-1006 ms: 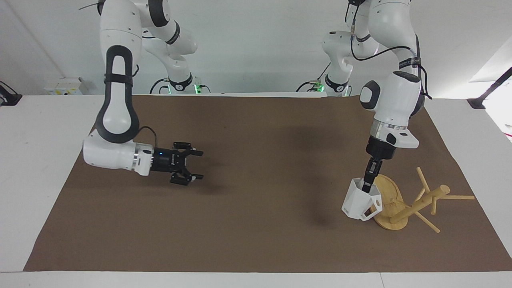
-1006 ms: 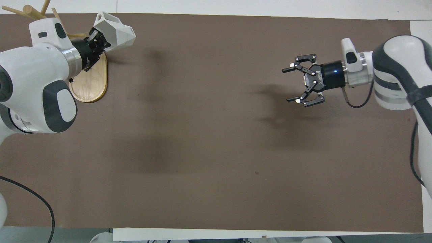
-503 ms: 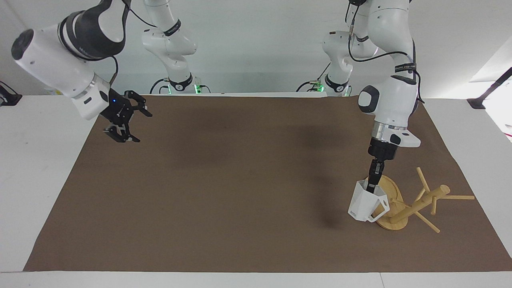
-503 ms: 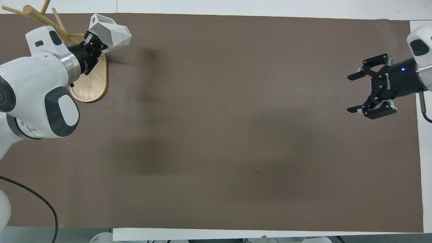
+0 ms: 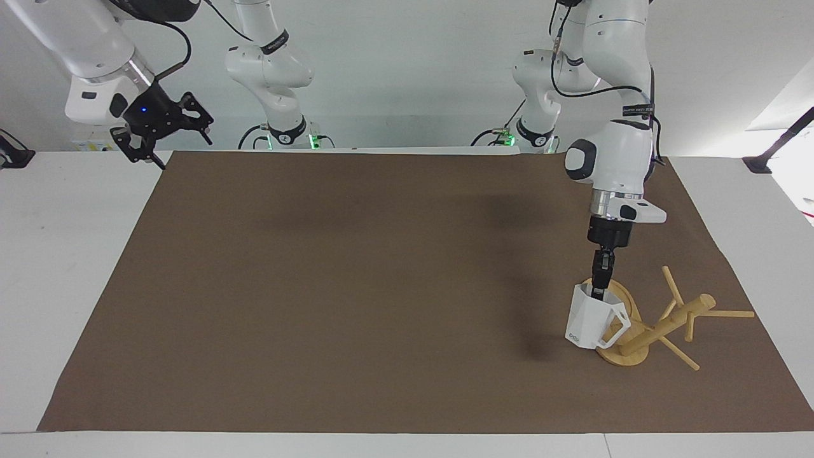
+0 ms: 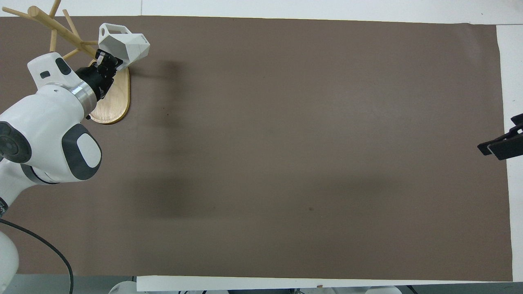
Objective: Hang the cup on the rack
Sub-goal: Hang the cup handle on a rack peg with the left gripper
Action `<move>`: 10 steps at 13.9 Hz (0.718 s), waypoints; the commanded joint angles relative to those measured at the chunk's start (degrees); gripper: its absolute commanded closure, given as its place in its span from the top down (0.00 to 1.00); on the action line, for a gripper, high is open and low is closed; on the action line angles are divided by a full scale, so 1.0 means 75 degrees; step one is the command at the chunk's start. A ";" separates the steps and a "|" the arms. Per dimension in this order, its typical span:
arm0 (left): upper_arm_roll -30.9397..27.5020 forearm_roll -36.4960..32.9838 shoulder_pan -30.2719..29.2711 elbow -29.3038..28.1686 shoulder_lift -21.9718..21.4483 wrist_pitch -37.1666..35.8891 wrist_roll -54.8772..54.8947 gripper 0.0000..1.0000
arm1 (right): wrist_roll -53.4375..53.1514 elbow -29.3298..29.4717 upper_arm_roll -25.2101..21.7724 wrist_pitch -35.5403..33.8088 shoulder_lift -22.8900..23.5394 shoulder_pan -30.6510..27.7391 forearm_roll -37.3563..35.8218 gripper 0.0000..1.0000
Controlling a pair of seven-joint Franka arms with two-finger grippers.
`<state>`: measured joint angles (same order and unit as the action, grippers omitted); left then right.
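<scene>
The white faceted cup [image 5: 590, 323] hangs from my left gripper [image 5: 598, 291], which is shut on its rim with one finger inside. The cup is tilted, well above the mat at the edge of the rack's oval base [image 5: 620, 299], its handle loop toward the post. In the overhead view the cup [image 6: 124, 38] and left gripper [image 6: 107, 62] are over the end of the base [image 6: 112, 102] where the post stands. The bamboo rack [image 5: 674, 318] has thin pegs near its top. My right gripper [image 5: 162, 130] is open and empty, raised near the mat's edge at the right arm's end.
A brown mat [image 5: 381, 286] covers most of the white table. Only a dark fingertip of the right gripper [image 6: 500, 145] shows at the overhead view's edge. The rack's pegs [image 6: 53, 28] reach past the mat's edge.
The right arm rose and drew back from over the mat to its own end. The left gripper turned the cup more upright and shifted it closer to the rack's post.
</scene>
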<state>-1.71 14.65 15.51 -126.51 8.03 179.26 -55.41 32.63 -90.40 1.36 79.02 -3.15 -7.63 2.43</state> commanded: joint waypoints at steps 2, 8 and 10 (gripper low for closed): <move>0.0064 0.0051 -0.0285 -0.0453 -0.0285 0.0287 -0.0018 0.00 | -0.1920 0.0428 -0.0332 -0.0304 0.0303 0.0581 -0.0626 1.00; 0.0064 0.0051 -0.0544 -0.0605 -0.0367 0.0064 0.0006 0.00 | -0.2733 -0.0087 -0.0814 -0.0364 -0.0036 0.1122 -0.0898 1.00; 0.0064 0.0051 -0.0579 -0.0605 -0.0379 -0.0099 0.0041 0.00 | -0.2955 -0.0087 -0.0873 -0.0352 -0.0002 0.1227 -0.0875 1.00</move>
<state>-1.63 14.66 12.59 -129.80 7.37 179.94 -55.41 12.69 -89.43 -4.41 76.23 -2.02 0.24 -3.48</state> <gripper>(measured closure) 0.956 0.000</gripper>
